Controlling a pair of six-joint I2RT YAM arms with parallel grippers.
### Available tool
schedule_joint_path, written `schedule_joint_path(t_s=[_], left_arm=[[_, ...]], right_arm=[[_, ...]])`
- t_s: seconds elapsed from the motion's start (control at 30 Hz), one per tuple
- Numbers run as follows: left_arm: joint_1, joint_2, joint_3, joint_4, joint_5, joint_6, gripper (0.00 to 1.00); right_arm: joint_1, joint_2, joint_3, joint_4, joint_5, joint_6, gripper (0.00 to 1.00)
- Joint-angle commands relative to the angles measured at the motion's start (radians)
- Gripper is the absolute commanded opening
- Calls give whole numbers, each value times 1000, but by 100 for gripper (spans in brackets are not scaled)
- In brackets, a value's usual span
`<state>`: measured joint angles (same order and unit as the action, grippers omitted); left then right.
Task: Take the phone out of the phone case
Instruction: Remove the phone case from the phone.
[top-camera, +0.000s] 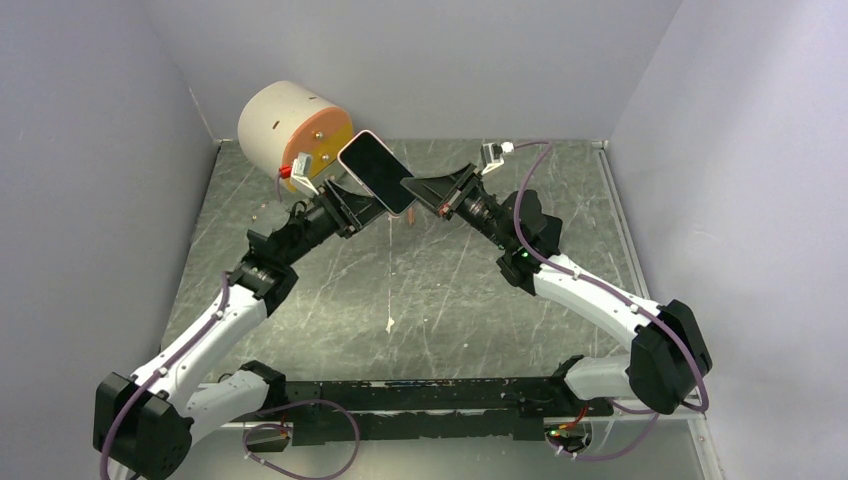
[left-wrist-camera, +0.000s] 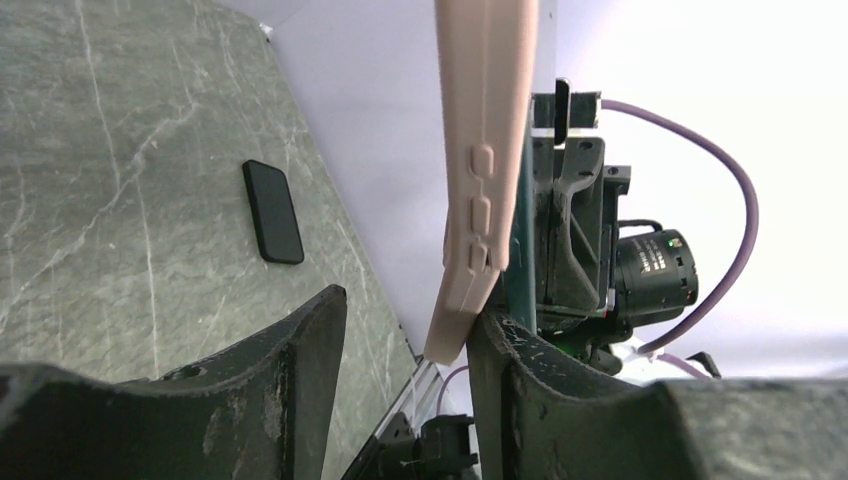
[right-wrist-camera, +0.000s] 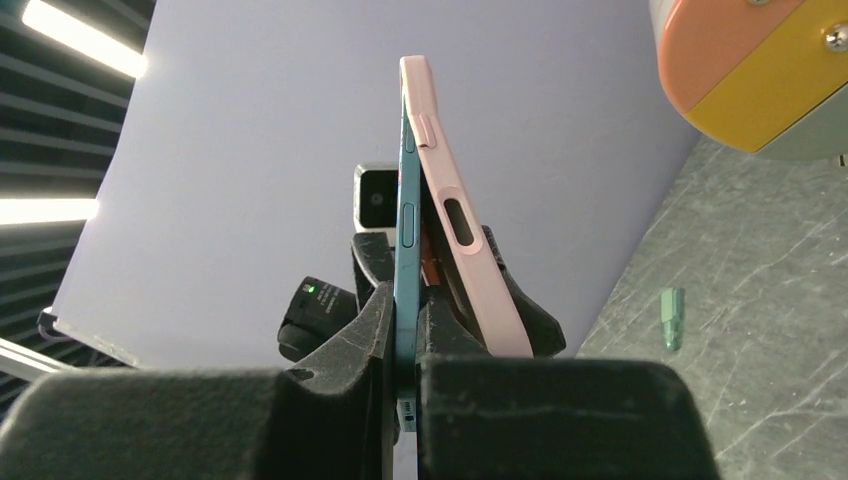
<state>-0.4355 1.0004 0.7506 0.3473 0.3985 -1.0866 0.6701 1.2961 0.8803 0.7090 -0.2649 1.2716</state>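
Pink case (right-wrist-camera: 455, 220), teal phone (right-wrist-camera: 406, 230), partly parted, aloft toward twelve o'clock. Your right gripper (right-wrist-camera: 405, 300) pinches the phone's edge, anchoring it; your left gripper (left-wrist-camera: 410, 320), jaws spread, straddles the case corner, likely for peeling.

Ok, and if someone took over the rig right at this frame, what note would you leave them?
Right gripper: shut on the edge of the phone, holding it in the air.
Left gripper: open, one finger against the pink case.
Done: the case is peeled away from the phone at the near end.
Left: the far end looks joined; the case has to come fully off.
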Motion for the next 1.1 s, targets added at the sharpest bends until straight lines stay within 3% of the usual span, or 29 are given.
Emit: schedule_joint_path(t_s=[0.0, 0.2, 0.53, 1.07], left_arm=[[0, 13, 50, 157, -83, -57, 51], [0, 15, 59, 203, -118, -85, 46], [1, -33, 34, 163, -271, -120, 21], [43, -83, 27, 61, -456, -67, 7]], right_arm=[[16, -13, 34, 87, -102, -12, 0], [17, -23, 23, 54, -103, -48, 0], [10, -38, 4, 20, -118, -78, 0], [0, -86, -37, -37, -157, -107, 0]])
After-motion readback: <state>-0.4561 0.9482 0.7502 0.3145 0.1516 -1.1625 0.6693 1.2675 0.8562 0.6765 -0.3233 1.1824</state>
